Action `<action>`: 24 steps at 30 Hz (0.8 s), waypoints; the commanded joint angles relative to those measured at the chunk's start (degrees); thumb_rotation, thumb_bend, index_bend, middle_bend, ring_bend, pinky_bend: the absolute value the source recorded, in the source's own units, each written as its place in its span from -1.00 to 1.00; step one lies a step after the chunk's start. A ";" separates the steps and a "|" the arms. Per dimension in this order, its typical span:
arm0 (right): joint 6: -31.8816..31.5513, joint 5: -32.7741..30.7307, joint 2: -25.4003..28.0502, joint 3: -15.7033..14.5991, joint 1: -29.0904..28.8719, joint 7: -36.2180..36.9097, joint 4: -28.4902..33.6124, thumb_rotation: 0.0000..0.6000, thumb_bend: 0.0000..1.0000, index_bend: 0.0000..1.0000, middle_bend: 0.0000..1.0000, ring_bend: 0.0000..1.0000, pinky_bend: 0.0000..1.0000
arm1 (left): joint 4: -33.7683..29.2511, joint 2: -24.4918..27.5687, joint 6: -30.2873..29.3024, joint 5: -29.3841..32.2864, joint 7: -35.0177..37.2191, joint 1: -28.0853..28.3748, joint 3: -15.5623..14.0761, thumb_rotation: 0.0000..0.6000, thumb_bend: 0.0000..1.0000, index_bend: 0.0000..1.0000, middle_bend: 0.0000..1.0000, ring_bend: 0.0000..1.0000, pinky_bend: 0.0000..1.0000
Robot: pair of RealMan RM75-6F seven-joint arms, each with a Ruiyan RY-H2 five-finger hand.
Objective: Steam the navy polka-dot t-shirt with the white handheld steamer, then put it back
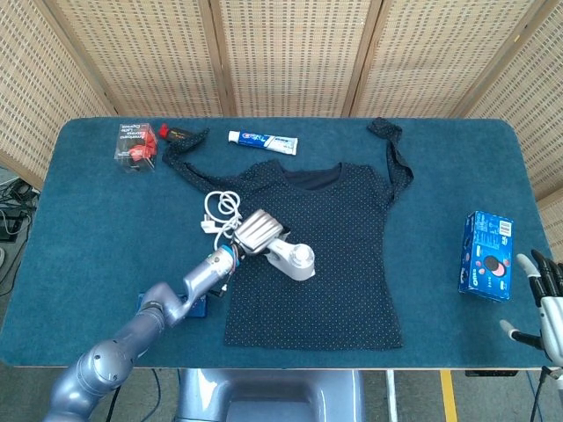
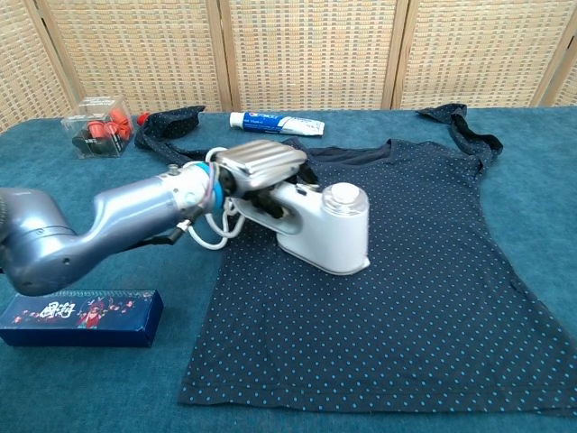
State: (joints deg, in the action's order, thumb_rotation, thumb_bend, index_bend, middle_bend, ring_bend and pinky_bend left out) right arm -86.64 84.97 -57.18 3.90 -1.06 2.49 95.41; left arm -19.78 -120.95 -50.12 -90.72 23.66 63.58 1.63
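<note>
- The right robot hand (image 1: 544, 303), at about four o'clock off the surface's (image 1: 88, 229) edge, holds nothing, its fingers apart.
- The left robot hand (image 2: 257, 171) grips the steamer (image 2: 325, 225) by its handle, resting on the shirt's nine-o'clock side.
- The steamer looks rigid and fairly heavy (likely water inside), so the handle is the sensible hold.
- The shirt (image 1: 339, 255) lies flat mid-surface, soft and apt to bunch.
- The cord (image 1: 220, 211) trails toward ten o'clock.

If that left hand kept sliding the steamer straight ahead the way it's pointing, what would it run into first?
Probably nothing solid. The left hand holds the white handheld steamer, aimed across the navy polka-dot t-shirt toward its lower right part. Only flat fabric lies ahead, then bare table. The blue box seems off that line, though depth is unclear.
</note>
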 commanded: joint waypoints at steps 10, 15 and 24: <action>-0.27 0.41 -0.28 -0.17 0.04 -1.15 0.45 1.00 -1.00 -0.94 -1.00 -1.00 -1.00 | -4.74 3.87 -2.42 -1.45 1.87 -2.17 -2.12 1.00 0.50 1.00 0.75 0.53 0.71; -0.27 0.40 -0.29 -0.18 0.05 -1.21 0.49 1.00 -1.00 -0.94 -1.00 -1.00 -1.00 | -8.01 5.01 -4.69 -2.77 3.03 -2.20 -2.98 1.00 0.50 1.00 0.75 0.53 0.71; -0.49 0.62 -0.28 -0.23 0.12 -1.43 0.58 1.00 -1.00 -0.94 -1.00 -1.00 -1.00 | -15.42 6.54 -5.68 -4.77 2.12 -0.65 -3.81 1.00 0.50 1.00 0.75 0.53 0.71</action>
State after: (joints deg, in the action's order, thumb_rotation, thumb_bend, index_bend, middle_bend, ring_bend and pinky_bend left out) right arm -87.12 85.57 -57.46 3.68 -0.94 1.07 95.98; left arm -34.06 -114.66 -55.92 -95.07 26.33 62.37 -2.05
